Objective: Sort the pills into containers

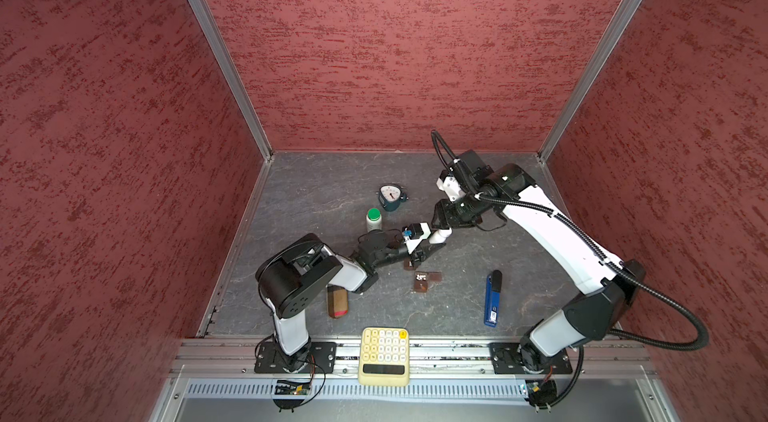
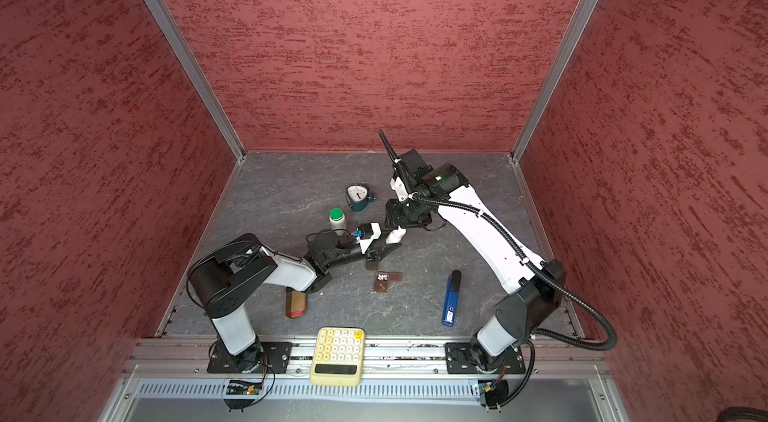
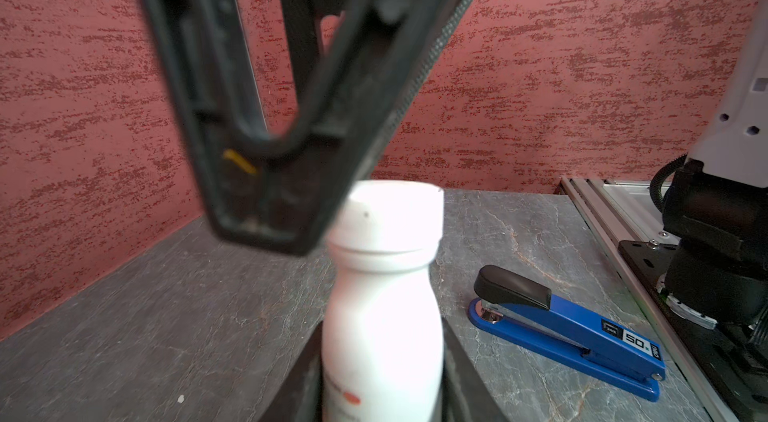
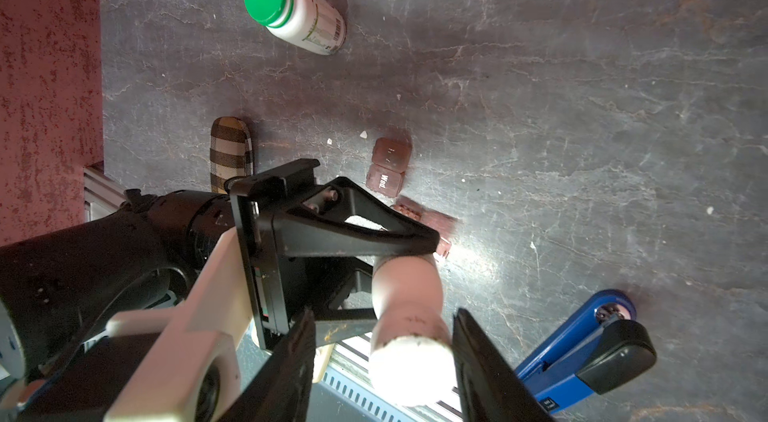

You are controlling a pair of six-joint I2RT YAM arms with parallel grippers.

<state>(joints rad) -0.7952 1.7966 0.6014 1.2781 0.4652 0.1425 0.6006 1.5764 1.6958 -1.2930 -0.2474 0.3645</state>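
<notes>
Above the table [image 1: 332, 191], left gripper [image 4: 399, 274] clamps the bottle [image 3: 382, 308]; right gripper [image 4: 384, 312] straddles its cap [image 3: 395, 212], jaws open either side. An off-centre bite could skid, jolting the bottle beside the pill-box [image 4: 388, 168] lying nearby — pills scatter.

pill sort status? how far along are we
Done: the pill box lies split into two pieces on the table. In hand: the left tool grips the white bottle; the right tool brackets its cap, jaws not yet closed on it, cap on. Left: uncap, fill the cells; the Wed. lid looks shut, and white specks on the table may be stray pills.
</notes>
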